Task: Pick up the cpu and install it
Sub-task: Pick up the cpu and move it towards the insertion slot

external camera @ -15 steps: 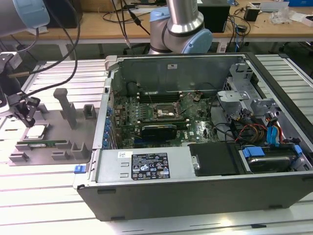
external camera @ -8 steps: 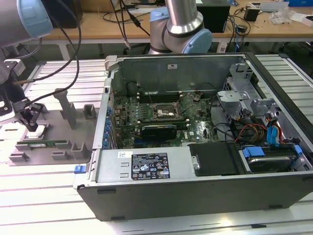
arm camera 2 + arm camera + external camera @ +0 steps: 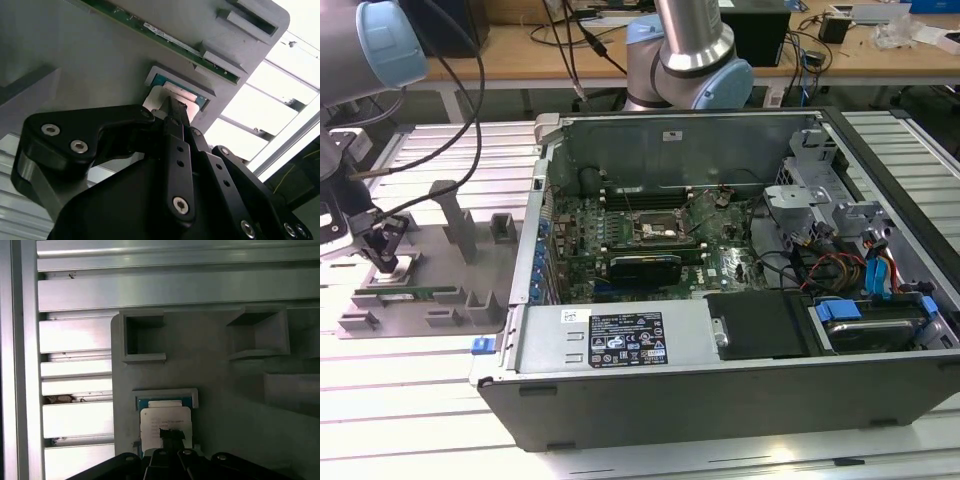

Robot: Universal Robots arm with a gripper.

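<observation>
Gripper (image 3: 386, 264) down on cpu (image 3: 160, 417) in grey tray (image 3: 225, 405), closed; memory stick (image 3: 165, 36) near, PC case (image 3: 720, 395) apart.

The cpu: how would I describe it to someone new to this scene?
To the exterior view's left of the open computer case lies a grey tray. In a small framed pocket on it, under the gripper, sits the cpu. It is square and silver-topped, unlike the long green memory stick nearby.
</observation>
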